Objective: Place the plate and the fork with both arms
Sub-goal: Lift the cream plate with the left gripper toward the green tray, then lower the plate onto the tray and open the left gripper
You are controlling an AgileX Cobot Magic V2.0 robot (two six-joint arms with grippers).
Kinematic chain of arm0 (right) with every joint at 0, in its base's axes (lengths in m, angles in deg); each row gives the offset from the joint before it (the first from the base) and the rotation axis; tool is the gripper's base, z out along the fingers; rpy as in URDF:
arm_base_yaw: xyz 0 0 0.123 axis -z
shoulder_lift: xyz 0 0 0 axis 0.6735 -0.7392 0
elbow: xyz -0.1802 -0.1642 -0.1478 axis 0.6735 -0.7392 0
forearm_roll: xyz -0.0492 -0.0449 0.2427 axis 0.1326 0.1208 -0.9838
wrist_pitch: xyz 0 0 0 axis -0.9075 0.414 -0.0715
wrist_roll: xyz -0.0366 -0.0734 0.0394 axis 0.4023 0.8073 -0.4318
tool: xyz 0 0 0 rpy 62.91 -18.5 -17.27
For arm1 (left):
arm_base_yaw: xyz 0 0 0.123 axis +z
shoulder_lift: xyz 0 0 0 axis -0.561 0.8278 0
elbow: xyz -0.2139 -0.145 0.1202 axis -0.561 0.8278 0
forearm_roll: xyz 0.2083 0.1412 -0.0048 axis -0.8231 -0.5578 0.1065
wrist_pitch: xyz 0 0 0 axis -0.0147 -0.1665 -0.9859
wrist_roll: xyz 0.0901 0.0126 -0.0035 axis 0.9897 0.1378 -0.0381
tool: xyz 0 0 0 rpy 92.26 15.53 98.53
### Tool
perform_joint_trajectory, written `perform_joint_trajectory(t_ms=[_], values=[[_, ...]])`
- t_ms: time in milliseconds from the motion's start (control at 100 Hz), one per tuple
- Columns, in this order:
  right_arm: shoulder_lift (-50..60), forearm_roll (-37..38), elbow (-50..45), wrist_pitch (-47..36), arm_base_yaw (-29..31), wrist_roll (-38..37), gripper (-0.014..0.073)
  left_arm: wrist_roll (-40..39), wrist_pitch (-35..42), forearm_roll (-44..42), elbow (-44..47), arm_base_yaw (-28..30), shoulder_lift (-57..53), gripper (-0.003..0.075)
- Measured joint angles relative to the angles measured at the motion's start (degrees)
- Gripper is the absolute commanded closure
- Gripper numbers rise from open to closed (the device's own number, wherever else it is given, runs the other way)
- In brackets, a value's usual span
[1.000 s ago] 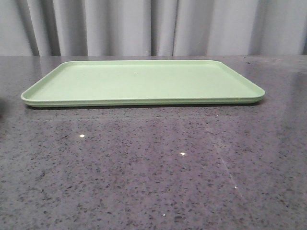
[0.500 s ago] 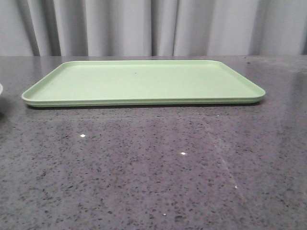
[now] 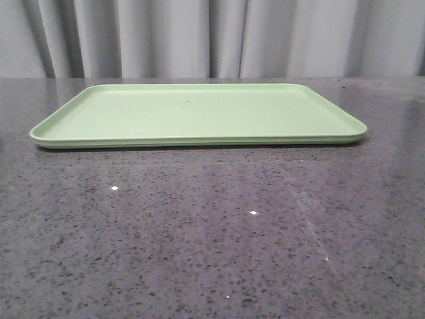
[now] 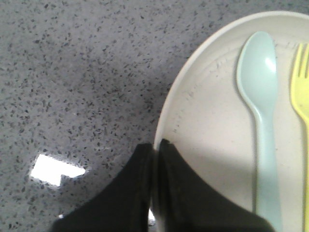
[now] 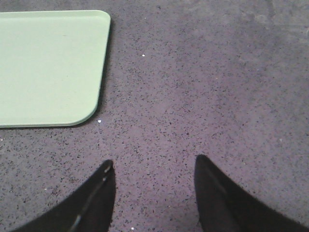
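Left gripper (image 4: 155, 147), fingers pinched together on the rim of the plate (image 4: 207, 125), one finger inside and one outside. On the plate lie a pale blue spoon (image 4: 260, 106) and, beside it, the yellow fork (image 4: 301, 82), partly cut off by the frame edge. Right gripper (image 5: 153, 166), fingers spread apart and holding nothing, above the speckled table (image 5: 217, 87), near a corner of the green tray (image 3: 199, 113). Whether the plate rests on the table cannot be judged.

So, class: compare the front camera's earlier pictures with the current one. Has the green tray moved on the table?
No. The green tray keeps the same outline against the curtain folds and the table in every front picture.
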Motion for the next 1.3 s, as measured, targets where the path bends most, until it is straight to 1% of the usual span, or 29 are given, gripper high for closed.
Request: perform_joint_trajectory(t_ms=[230,460,550,690,1020,1160,1300], values=[[0.0,0.0,0.0,0.0,0.0,0.0,0.0203,2.0,-3.3,3.6,-7.0,0.0,-1.0,0.0741],[0.0,0.0,0.0,0.0,0.0,0.0,0.0203,7.0,-3.7,14.8,-11.4,0.0,-1.0,0.0741],[0.0,0.0,0.0,0.0,0.0,0.0,0.0203,8.2,-3.4,19.1,-12.6,-1.4,0.4,0.0741],[0.0,0.0,0.0,0.1,0.0,0.0,0.0203,8.8,-1.4,22.3,-14.8,-7.3,4.0,0.0741],[0.0,0.0,0.0,0.1,0.0,0.0,0.0203,5.9,7.1,24.3,-20.9,-25.8,15.2,0.0741],[0.0,0.0,0.0,0.1,0.0,0.0,0.0203,3.7,8.2,24.5,-25.3,-31.3,21.5,0.0741],[0.0,0.0,0.0,0.2,0.0,0.0,0.0203,2.6,8.9,24.5,-29.7,-35.5,27.5,0.0741]])
